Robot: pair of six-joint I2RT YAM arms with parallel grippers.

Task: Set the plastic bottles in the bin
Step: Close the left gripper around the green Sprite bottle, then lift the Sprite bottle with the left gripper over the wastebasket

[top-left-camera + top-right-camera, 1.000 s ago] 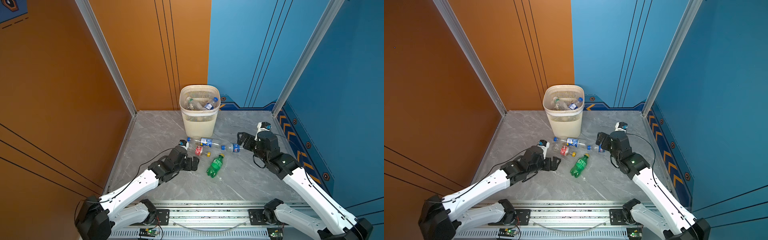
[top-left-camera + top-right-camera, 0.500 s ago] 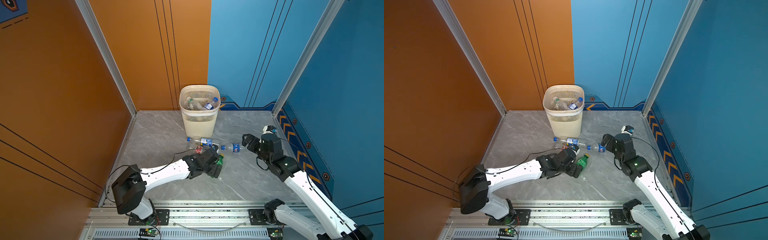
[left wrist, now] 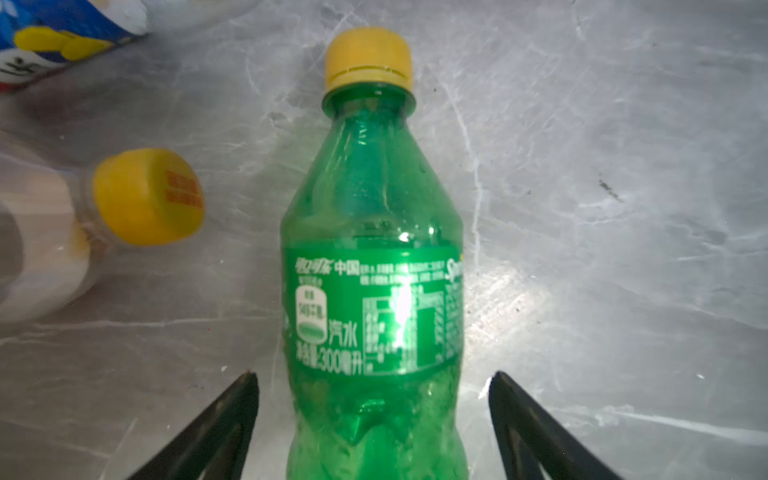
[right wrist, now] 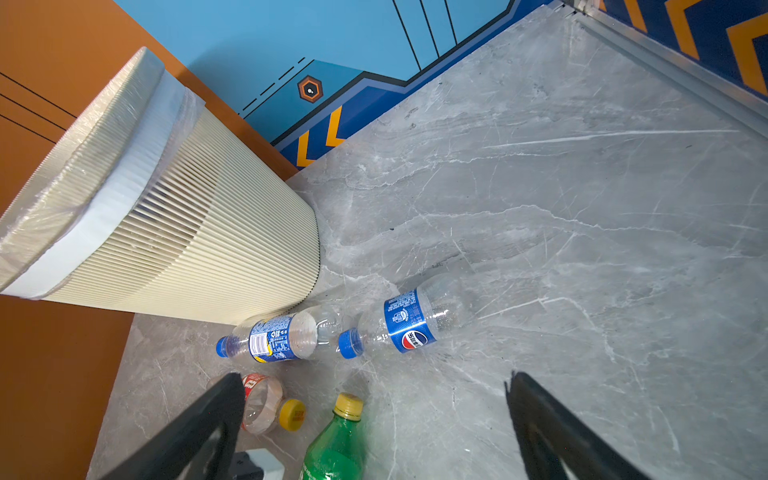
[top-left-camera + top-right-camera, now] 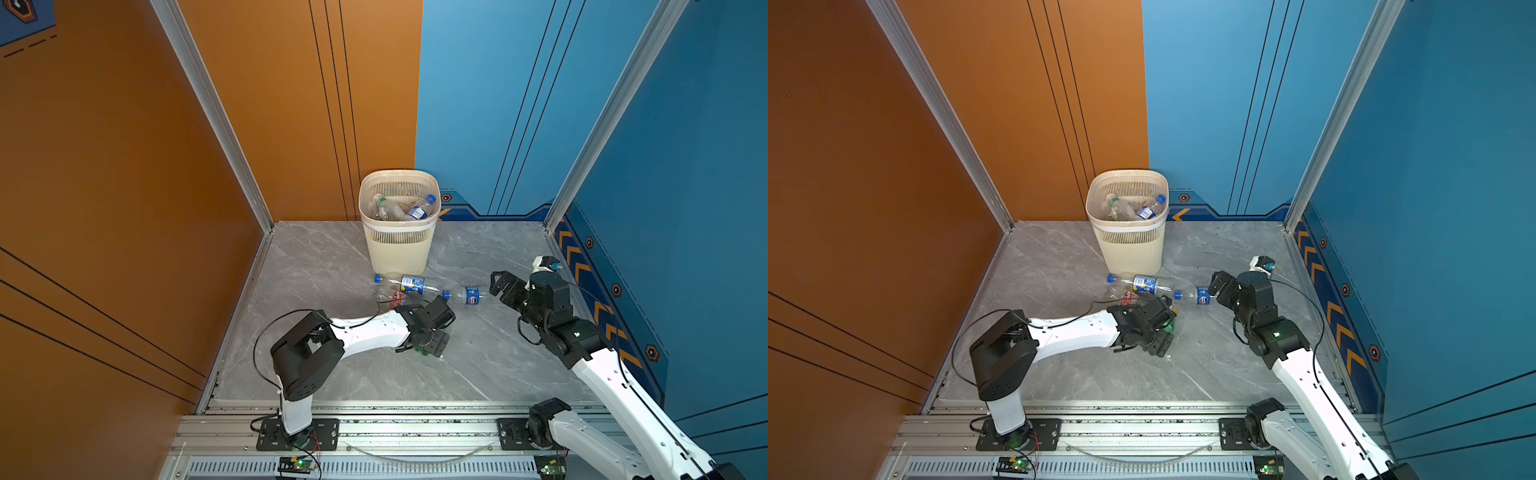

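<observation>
1. My left claw (image 3: 374,376) was down at the tabletop, jaws apart, straddling the lower body of the green bottle (image 3: 372,257). A strip of marble showed on each side of it, so there was no grip yet.
2. That green bottle lay on its side on the grey marble top (image 5: 478,365), yellow cap pointing away from my wrist, well short of the bin (image 5: 399,249).
3. My right claw (image 4: 374,375) hung wide open and empty. In both top views it sat close to the base of the Pepsi bottle (image 4: 409,326). Touching or not, I couldn't tell.
4. I counted 4 bottles on the marble: the green one, the Pepsi one, the blue-and-yellow-labelled bottle (image 4: 270,338) at the bin's foot, and the red-labelled bottle (image 4: 262,401) just beside the green one. Several clear bottles (image 5: 417,210) already lay inside the bin.
5. By my reading, the step in hand was the pickup of the green bottle, with the left claw lined up and the squeeze not yet made.
6. The next move called for a square, gentle close on that round, thin-walled body, which looked likely to roll or buckle. After that came a lift high enough to clear the tall rim, passing over the neighbouring bottles, and a release above the opening.
</observation>
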